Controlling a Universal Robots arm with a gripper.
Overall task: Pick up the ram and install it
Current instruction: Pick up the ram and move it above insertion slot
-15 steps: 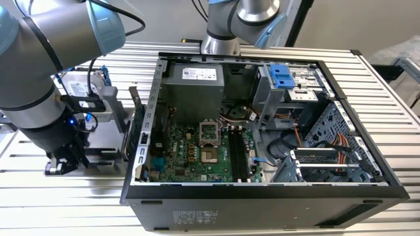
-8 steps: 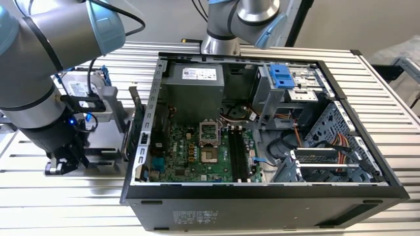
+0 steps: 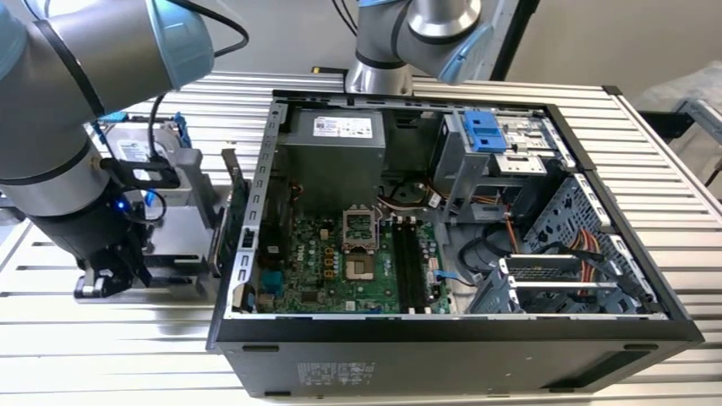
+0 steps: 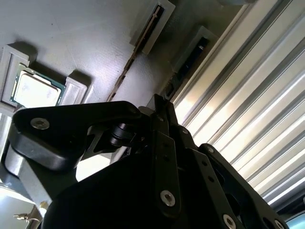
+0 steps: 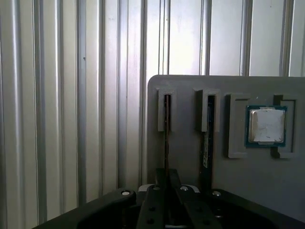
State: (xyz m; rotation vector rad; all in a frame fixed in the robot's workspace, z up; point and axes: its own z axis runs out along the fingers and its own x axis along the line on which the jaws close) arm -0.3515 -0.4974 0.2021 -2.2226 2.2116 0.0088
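The ram is a thin stick standing on edge in a slot of a grey holder tray; in the second wrist view the ram is a dark line. My gripper sits over the middle of this stick, shut on it from both sides, and the stick is still in its slot. A second stick stands in the neighbouring slot. In the exterior view my gripper hangs low over the tray, at the exterior view's left of the open computer case. The motherboard's black slots lie inside the case.
A processor chip rests in a recess of the tray beside the sticks. The open computer case stands on a ribbed metal table. A second robot base rises behind the case. Cables and drive cages fill the case's right side.
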